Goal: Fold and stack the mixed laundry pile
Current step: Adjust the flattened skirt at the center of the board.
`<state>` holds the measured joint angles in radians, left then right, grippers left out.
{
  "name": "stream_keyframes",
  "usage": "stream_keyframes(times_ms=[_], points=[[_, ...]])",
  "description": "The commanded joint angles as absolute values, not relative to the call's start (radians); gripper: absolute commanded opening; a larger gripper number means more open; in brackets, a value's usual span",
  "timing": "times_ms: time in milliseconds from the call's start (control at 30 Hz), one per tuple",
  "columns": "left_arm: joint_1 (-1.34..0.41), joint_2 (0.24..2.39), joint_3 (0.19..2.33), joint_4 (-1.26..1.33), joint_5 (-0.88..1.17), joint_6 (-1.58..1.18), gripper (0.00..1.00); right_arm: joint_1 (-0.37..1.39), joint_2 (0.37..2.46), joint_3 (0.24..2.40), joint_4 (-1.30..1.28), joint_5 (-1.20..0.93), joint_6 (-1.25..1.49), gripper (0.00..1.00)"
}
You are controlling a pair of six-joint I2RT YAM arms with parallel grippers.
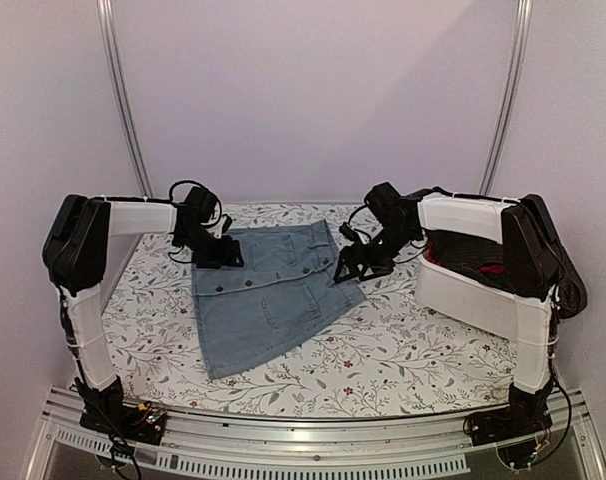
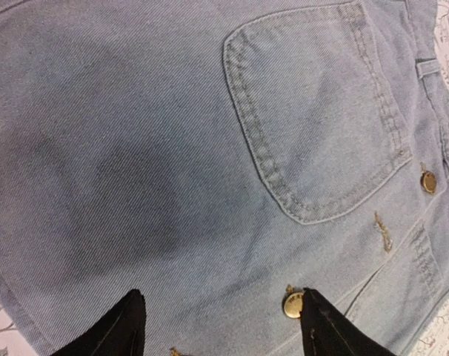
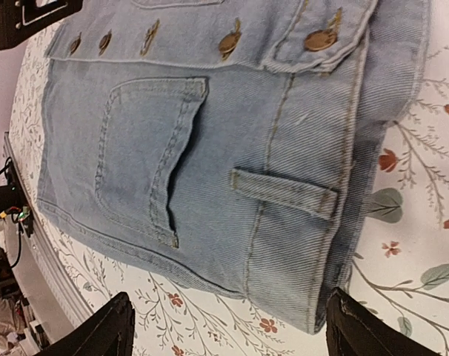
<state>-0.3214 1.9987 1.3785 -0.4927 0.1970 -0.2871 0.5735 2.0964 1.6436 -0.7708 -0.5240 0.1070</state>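
A light blue denim piece [image 1: 268, 293] with brass buttons lies spread flat on the floral table cover [image 1: 403, 350]. My left gripper [image 1: 221, 255] hovers over its far left corner, open, with only denim [image 2: 210, 148] and a brass button [image 2: 293, 304] between its fingers. My right gripper [image 1: 355, 265] stands open over the denim's right edge [image 3: 313, 282], nothing in it. The rest of the laundry, dark and red cloth [image 1: 478, 260], sits in the white bin.
A white plastic bin [image 1: 463, 295] stands on the table's right side, behind my right arm. The floral cover [image 3: 402, 245] shows to the right of the denim's waistband. A metal rail runs along the near edge [image 1: 313, 440].
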Motion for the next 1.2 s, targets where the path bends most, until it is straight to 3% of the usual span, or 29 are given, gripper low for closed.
stream_keyframes(times_ms=[0,267,400,533,700,867,933,1000,1067,1167], points=[[-0.312,2.013,1.391,-0.490,0.191,-0.272,0.71,0.562,2.065,1.673,-0.748,-0.339,0.155,0.89],[-0.298,2.027,1.400,-0.492,0.190,-0.260,0.71,0.587,2.174,1.700,-0.779,-0.432,0.104,0.88],[-0.291,2.036,1.406,-0.493,0.189,-0.256,0.71,0.591,2.212,1.721,-0.842,-0.546,0.067,0.83],[-0.283,2.050,1.411,-0.495,0.183,-0.257,0.71,0.588,2.201,1.716,-0.885,-0.743,0.042,0.69],[-0.271,2.064,1.414,-0.500,0.169,-0.256,0.71,0.583,2.074,1.661,-0.858,-0.881,0.104,0.37],[-0.258,2.078,1.422,-0.507,0.159,-0.247,0.71,0.573,1.962,1.583,-0.873,-0.841,0.170,0.14],[-0.253,2.080,1.431,-0.511,0.154,-0.240,0.72,0.570,1.949,1.552,-0.910,-0.746,0.168,0.10],[-0.251,2.077,1.443,-0.515,0.158,-0.234,0.72,0.572,1.936,1.536,-0.954,-0.624,0.165,0.15],[-0.252,2.055,1.454,-0.516,0.172,-0.223,0.74,0.573,1.929,1.541,-0.993,-0.515,0.156,0.39],[-0.263,1.987,1.441,-0.506,0.198,-0.209,0.76,0.574,1.909,1.557,-0.951,-0.465,0.154,0.45]])
